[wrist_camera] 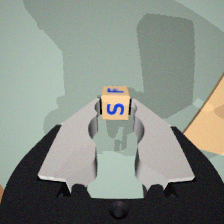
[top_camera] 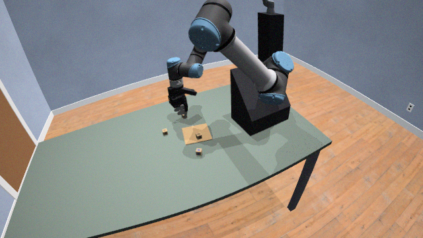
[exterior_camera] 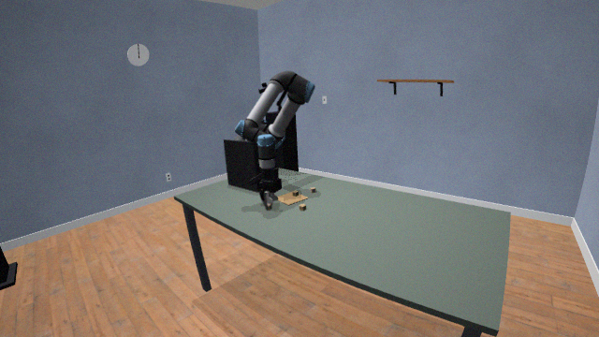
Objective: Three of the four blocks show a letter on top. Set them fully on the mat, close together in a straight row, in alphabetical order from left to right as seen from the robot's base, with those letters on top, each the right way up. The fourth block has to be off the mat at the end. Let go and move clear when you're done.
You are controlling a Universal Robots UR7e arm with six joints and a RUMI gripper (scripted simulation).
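Note:
My gripper (top_camera: 184,115) (exterior_camera: 269,206) (wrist_camera: 115,99) is shut on the S block (wrist_camera: 115,111), a small wooden cube. Its blue S faces the wrist camera, turned sideways, and an F shows on an adjoining side. Whether it touches the table is unclear. The tan mat (top_camera: 189,133) (exterior_camera: 292,201) (wrist_camera: 209,125) lies beside the gripper. A dark-looking block (top_camera: 198,135) (exterior_camera: 295,194) stands on the mat. Another block (top_camera: 164,131) (exterior_camera: 302,207) stands off the mat, and a third block (top_camera: 198,151) (exterior_camera: 313,190) with a blue mark on top stands off its other side. Their letters are unreadable.
The green table (top_camera: 109,172) (exterior_camera: 398,243) carries everything. The black robot pedestal (top_camera: 261,119) (exterior_camera: 241,164) stands on the table behind the mat. Shadows of the arm fall across the mat and the table around it.

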